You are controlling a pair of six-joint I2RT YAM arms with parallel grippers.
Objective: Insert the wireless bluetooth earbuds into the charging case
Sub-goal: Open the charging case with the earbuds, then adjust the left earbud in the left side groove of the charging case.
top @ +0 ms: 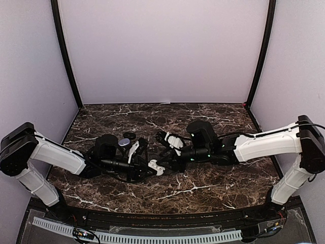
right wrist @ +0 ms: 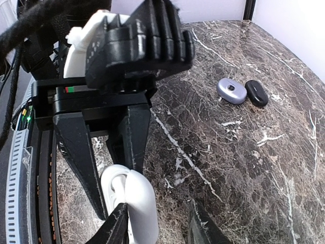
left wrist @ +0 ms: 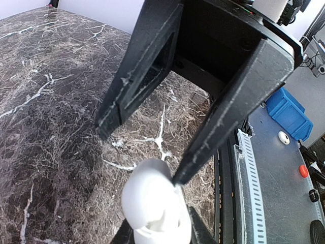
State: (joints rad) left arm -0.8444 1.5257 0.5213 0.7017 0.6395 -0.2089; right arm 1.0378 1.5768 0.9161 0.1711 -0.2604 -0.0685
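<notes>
The white charging case is held off the marble table between my two grippers, which meet in the middle of the top view. It also shows there and in the right wrist view. Its lid stands open. My left gripper is shut on the case's lower part. My right gripper is open, with one fingertip against the case and the other apart from it. No earbud shows clearly; I cannot tell what lies inside the case.
A grey-blue oval case and a black oval piece lie side by side on the table behind my left arm; they also show in the top view as the grey case and black piece. Purple walls enclose the table.
</notes>
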